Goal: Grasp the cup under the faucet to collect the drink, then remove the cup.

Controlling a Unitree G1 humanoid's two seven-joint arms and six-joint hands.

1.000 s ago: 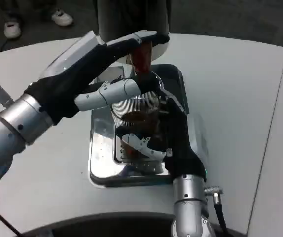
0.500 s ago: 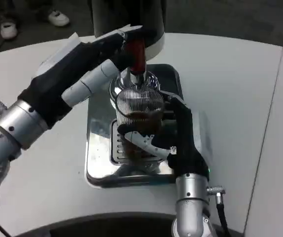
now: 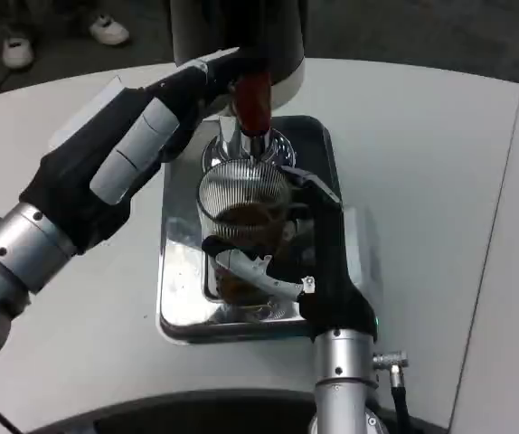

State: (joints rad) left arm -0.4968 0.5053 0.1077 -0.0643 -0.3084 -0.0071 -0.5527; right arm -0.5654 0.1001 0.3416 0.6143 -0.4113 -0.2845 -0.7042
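White tabletop carrying a polished steel drip tray (image 3: 180, 298): your right hand (image 3: 318, 258) wraps its fingers around the ribbed clear glass cup (image 3: 241, 212), part-filled with dark drink, directly under the chrome faucet spout (image 3: 246, 149). Your left hand (image 3: 165, 113) is open at the red tap handle (image 3: 251, 101). Withdrawing the cup while the tap is open risks spilling onto the tray; tilting it risks slopping drink.

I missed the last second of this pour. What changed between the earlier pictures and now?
The left robot hand turned somewhat but stayed at the red tap handle. The right robot hand stayed wrapped around the cup, on the steel drip tray under the faucet.
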